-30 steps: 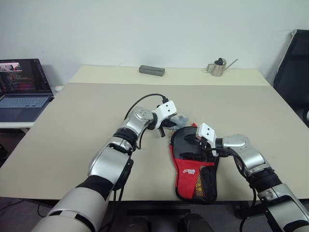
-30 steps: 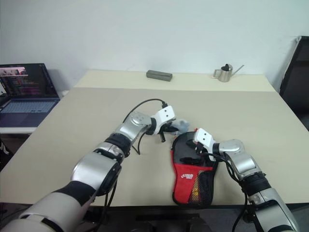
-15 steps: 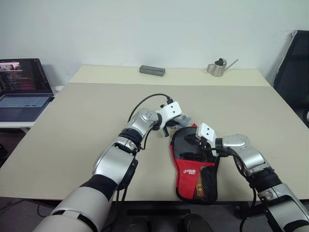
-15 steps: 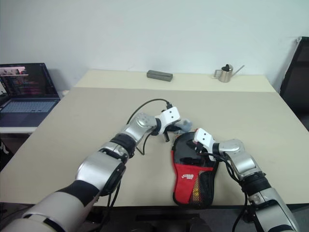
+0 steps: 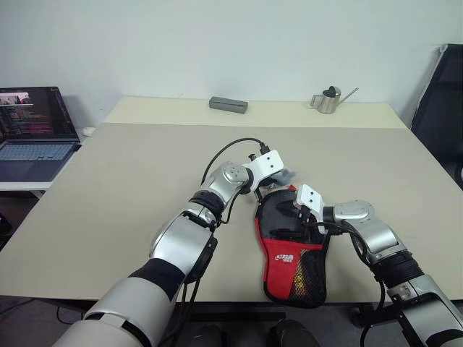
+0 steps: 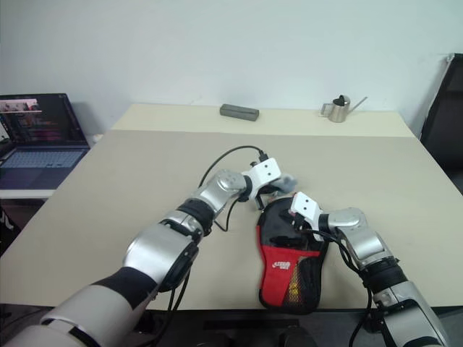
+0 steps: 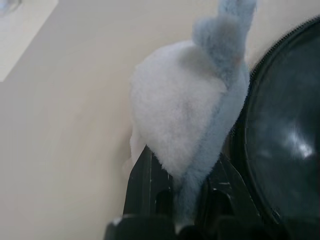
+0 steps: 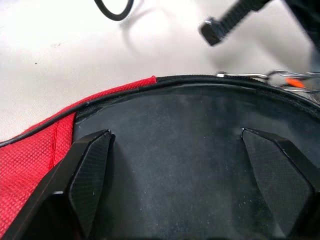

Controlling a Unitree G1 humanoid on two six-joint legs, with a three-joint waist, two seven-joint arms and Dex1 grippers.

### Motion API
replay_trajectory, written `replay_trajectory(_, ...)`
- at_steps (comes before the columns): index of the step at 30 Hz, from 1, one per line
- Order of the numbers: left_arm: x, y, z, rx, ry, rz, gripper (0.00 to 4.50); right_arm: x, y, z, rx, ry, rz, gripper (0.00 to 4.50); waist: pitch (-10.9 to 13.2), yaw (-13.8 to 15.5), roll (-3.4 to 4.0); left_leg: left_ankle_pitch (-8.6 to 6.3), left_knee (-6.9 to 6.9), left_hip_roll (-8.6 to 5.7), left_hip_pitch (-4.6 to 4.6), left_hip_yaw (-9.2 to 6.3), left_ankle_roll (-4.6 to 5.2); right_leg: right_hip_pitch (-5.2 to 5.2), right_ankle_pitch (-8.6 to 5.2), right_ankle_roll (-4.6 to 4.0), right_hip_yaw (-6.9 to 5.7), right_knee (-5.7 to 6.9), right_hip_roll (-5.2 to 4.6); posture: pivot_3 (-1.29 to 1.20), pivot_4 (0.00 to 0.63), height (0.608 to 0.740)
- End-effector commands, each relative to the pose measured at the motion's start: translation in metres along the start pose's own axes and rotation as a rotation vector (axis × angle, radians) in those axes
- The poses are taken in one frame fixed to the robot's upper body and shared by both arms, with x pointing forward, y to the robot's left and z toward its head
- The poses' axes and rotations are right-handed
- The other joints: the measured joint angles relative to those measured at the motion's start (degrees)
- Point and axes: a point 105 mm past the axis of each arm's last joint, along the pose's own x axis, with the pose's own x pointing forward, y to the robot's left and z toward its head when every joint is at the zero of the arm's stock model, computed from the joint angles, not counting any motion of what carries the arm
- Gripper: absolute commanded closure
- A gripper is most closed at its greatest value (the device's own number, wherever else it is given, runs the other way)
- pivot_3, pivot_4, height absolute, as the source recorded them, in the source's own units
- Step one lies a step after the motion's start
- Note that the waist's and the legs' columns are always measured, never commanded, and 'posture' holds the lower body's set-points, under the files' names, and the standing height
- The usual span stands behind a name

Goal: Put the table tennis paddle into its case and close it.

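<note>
Left eye view, entry 1: the case [image 5: 291, 253] is our landmark, lying near the front edge of the table [image 5: 130, 181], rounded black end away from us, red part and mesh pocket toward us.

Entry 2, change. Over the last second the left gripper [image 5: 278, 178] has travelled rightward along the table and now sits at the far rim of the case, where before it was off to that rim's left. We judge it is carrying the soft lump toward the case mouth so that it can be put in.

Entry 3, left arm. Forearm stretched forward across the table, wrist angled right and a little down. The 2 fingers [image 7: 142, 175] are pinched tight on the grey-blue soft lump [image 7: 185, 105], which touches the case's black edge.

Entry 4, right arm. Elbow out to the right of the case, the right gripper [image 8: 180, 170] pointing left and down over its black upper part. The 2 fingers [image 8: 90, 175] stand spread wide with nothing between them.

Entry 5, the table tennis paddle [image 8: 185, 150]: we read the smooth dark face inside the case rim as its blade, already in; the handle is hidden. The zip looks undone.
</note>
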Motion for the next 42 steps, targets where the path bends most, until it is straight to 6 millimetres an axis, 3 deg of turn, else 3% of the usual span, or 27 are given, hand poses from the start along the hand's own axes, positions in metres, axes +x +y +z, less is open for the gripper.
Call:
replay_trajectory(1, 0.000, 0.015, 0.029, 0.037, -0.063, 0.072, 4.32, 0.002, 0.021, -0.066, 0.106, 0.259, 0.029, 0.00, 0.0, 0.0, 0.00, 0.00, -0.03, 0.00, 0.00, -0.01, 0.00, 0.00, 0.00, 0.00, -0.01, -0.02, 0.00, 0.00, 0.150, 0.740)
replay_trajectory(23, 0.017, 0.006, 0.079, 0.090, -0.131, 0.197, 4.32, 0.006, 0.034, -0.063, 0.120, 0.255, 0.049, 0.00, 0.0, 0.0, -0.01, -0.05, -0.28, -0.01, -0.10, -0.03, -0.06, 0.02, 0.00, 0.00, -0.05, -0.51, -0.18, 0.00, 0.150, 0.740)
replay_trajectory(42, 0.028, -0.016, 0.103, 0.024, -0.195, 0.154, 4.32, 0.006, 0.041, -0.059, 0.125, 0.252, 0.048, 0.00, 0.0, 0.0, 0.00, -0.12, -0.38, 0.00, -0.09, -0.03, -0.16, 0.01, 0.00, 0.00, -0.07, -0.60, -0.21, 0.00, 0.150, 0.740)
